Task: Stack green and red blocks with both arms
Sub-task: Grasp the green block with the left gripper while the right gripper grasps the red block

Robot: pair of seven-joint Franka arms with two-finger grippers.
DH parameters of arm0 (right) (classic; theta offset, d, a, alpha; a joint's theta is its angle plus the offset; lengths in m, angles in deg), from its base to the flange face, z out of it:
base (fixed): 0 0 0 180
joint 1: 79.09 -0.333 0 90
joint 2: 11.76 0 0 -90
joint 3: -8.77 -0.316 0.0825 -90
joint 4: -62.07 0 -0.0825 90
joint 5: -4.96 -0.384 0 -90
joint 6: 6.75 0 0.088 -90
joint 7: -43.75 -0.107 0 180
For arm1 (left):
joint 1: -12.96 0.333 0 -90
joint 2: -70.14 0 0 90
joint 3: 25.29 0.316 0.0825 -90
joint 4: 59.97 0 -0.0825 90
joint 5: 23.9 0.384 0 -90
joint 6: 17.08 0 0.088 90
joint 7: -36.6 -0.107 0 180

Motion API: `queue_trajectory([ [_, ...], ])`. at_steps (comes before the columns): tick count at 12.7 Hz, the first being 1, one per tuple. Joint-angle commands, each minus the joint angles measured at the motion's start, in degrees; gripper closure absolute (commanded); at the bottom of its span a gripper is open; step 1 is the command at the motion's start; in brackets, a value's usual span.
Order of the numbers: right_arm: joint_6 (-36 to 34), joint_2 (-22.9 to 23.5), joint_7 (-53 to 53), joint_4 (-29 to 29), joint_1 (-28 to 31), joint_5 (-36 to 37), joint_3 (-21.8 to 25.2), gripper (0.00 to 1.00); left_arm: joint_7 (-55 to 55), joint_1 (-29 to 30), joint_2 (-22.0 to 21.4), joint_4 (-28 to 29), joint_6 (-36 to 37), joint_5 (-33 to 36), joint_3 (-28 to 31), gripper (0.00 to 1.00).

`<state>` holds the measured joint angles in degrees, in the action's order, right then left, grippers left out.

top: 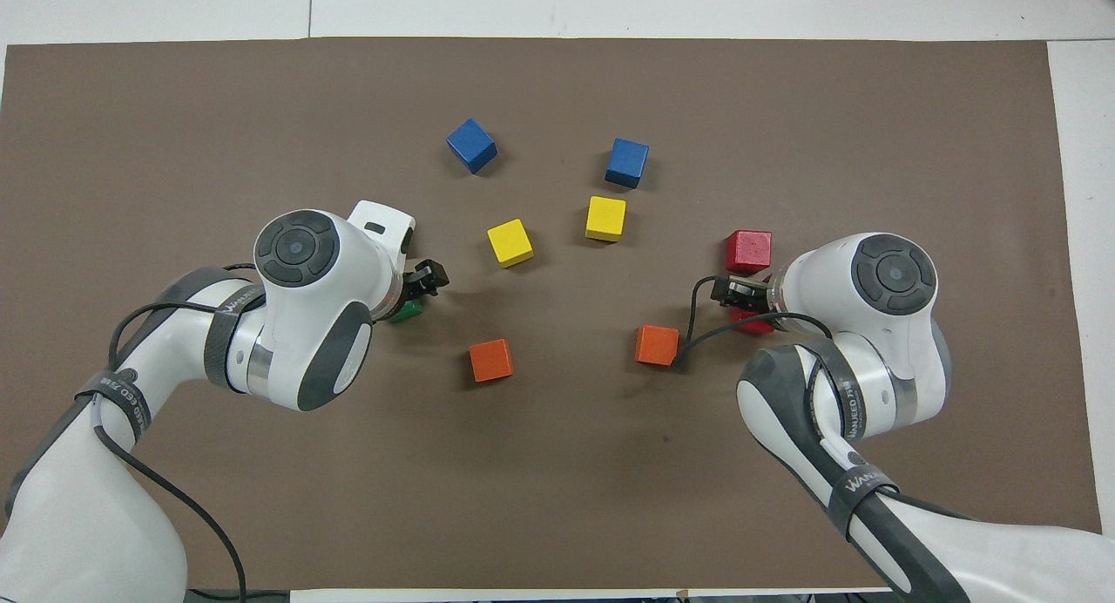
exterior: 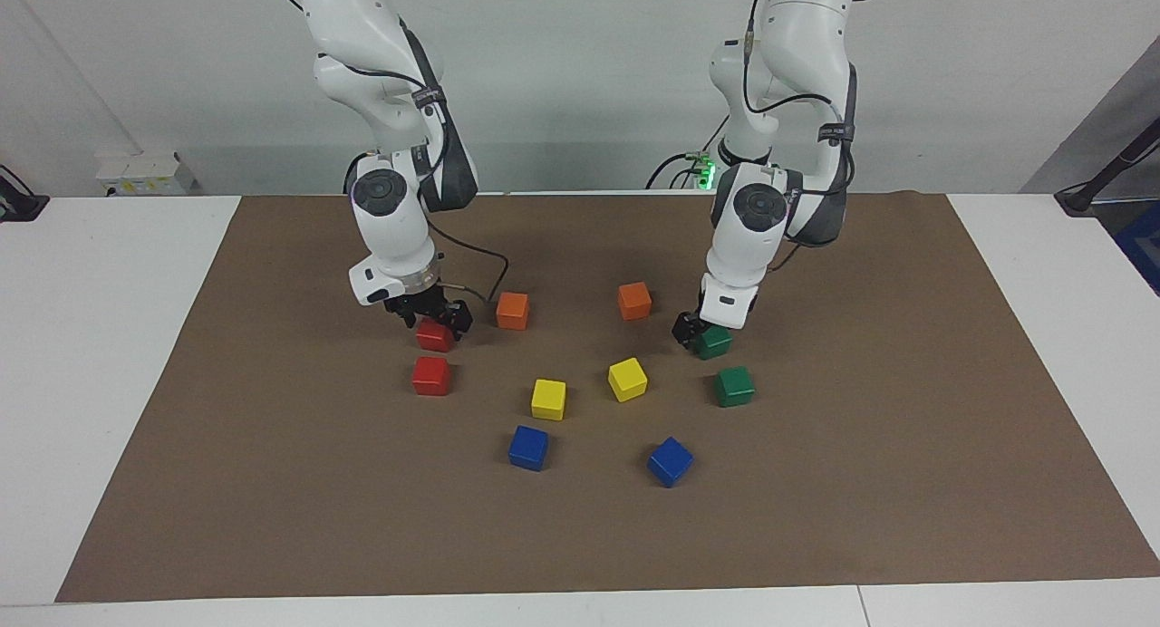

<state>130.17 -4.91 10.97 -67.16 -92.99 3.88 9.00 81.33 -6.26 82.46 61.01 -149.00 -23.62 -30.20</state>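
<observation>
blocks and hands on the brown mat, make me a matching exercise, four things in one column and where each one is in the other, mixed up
Things:
1. left hand
2. right hand
3. blue blocks
4. orange blocks

Places:
a. farthest from the robots of all the blocks
b. down at a red block
c. down at a green block
d. nearer to the robots than the yellow blocks, between the two hands

Pairs: 1-c, 2-b, 3-a, 4-d
</observation>
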Motion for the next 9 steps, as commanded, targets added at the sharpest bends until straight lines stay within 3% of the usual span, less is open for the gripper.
queue_trajectory([
  [1, -0.23, -0.34, -0.18, -0.50, 0.02, -0.86, -0.05, 0.63, -0.08, -0.73, -0.46, 1.45, -1.58, 1.13, 0.51, 0.00],
  [2, -3.03, -0.95, -0.26, 0.46, -0.07, -0.86, -0.14, 0.92, 0.36, -0.82, -0.46, 1.89, -2.02, 1.13, 0.42, 0.00],
  [3, -8.02, -2.08, 0.00, 3.43, -0.07, -0.77, -0.14, 1.00, 0.45, -0.82, -0.46, 2.33, -2.98, 1.13, 0.42, 0.01],
  [5, -19.27, -3.23, 4.37, 10.54, 0.98, -0.77, 0.30, 1.00, 0.63, -0.99, -0.37, 3.38, -4.04, 1.13, 0.42, 0.03],
  [7, -26.76, -5.60, 14.53, 15.13, 5.61, -0.77, 0.57, 1.00, 0.72, -0.99, -0.37, 4.00, -4.74, 1.13, 0.42, 0.04],
  [9, -26.71, -6.66, 31.56, 15.76, 13.51, -0.77, 0.57, 1.00, 0.63, -0.90, -0.28, 4.26, -5.27, 1.13, 0.42, 0.05],
])
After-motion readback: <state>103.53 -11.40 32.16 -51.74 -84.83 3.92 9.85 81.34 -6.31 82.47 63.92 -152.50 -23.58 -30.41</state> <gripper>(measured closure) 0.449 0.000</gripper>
